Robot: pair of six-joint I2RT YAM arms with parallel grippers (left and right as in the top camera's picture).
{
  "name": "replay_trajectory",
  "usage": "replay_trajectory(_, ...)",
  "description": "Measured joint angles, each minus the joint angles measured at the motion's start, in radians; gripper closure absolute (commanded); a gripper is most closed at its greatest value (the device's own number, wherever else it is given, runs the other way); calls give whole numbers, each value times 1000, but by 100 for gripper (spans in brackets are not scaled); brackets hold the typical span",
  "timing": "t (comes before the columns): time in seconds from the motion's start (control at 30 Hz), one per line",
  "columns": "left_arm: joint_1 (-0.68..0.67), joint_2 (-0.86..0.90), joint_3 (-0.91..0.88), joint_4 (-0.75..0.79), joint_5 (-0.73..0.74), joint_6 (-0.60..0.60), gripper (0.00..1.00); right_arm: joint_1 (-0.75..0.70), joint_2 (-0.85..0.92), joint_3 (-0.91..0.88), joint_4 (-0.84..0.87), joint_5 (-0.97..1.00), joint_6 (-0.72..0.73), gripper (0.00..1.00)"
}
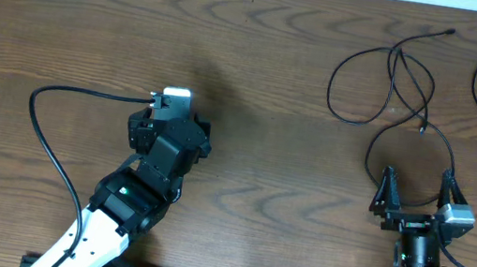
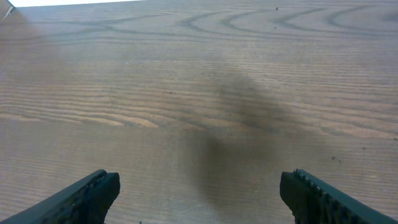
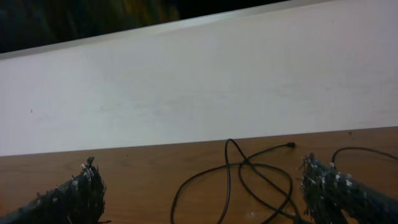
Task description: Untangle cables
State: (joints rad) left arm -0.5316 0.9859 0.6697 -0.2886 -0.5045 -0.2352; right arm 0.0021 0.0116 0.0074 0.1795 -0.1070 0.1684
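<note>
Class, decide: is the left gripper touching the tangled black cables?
Apart. Overhead, the tangled black cables lie far right of the left gripper; left wrist view shows only bare table between its fingers.

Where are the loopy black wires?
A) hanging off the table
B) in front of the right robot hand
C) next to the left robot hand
B: the black cables loop just ahead of the right gripper; the left gripper has no such tangle near it.

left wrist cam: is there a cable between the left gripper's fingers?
No. The left gripper stands open over bare table wood; the tangled cables lie far off by the right gripper.
</note>
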Motion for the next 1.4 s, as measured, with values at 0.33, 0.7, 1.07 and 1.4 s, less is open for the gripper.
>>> replay_trajectory(0.33, 0, 0, 0, 0, 0, 0, 10, -5, 0, 0, -202, 12, 0, 1)
replay_trajectory(0.7, 0, 0, 0, 0, 0, 0, 10, -24, 0, -1, -244, 27, 0, 1)
replay_trajectory(1.07, 0, 0, 0, 0, 0, 0, 10, -24, 0, -1, -244, 29, 0, 1)
replay_trajectory(1.4, 0, 0, 0, 0, 0, 0, 10, -24, 0, -1, -244, 29, 0, 1)
